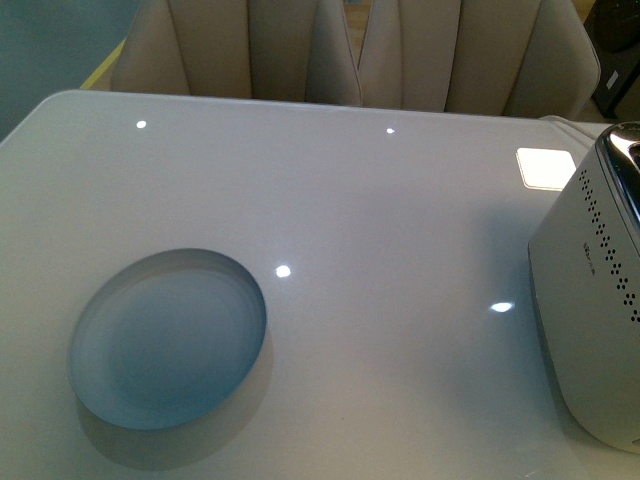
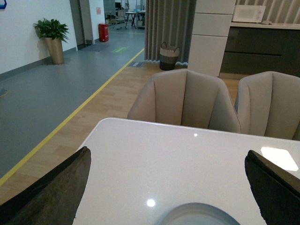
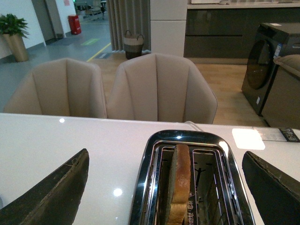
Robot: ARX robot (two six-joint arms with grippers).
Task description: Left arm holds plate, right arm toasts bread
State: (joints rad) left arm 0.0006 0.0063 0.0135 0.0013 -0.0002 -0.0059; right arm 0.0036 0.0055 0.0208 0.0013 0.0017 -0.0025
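Note:
The pale blue-grey plate [image 1: 168,338] sits on the white table at the front left, with nothing on it. Neither arm shows in the front view. In the left wrist view my left gripper [image 2: 171,187] is open, its black jaws spread wide, and the plate's far rim [image 2: 197,213] lies just below, between them. In the right wrist view my right gripper [image 3: 168,187] hangs open above the toaster [image 3: 150,164]. A slice of bread [image 3: 179,180] stands upright in the toaster's slot between the jaws, its tan crust sticking up. Nothing is held.
The toaster [image 1: 590,300] stands at the table's right edge in the front view. Beige chairs [image 1: 340,50] line the far side of the table. A white square patch [image 1: 545,167] lies on the table near the toaster.

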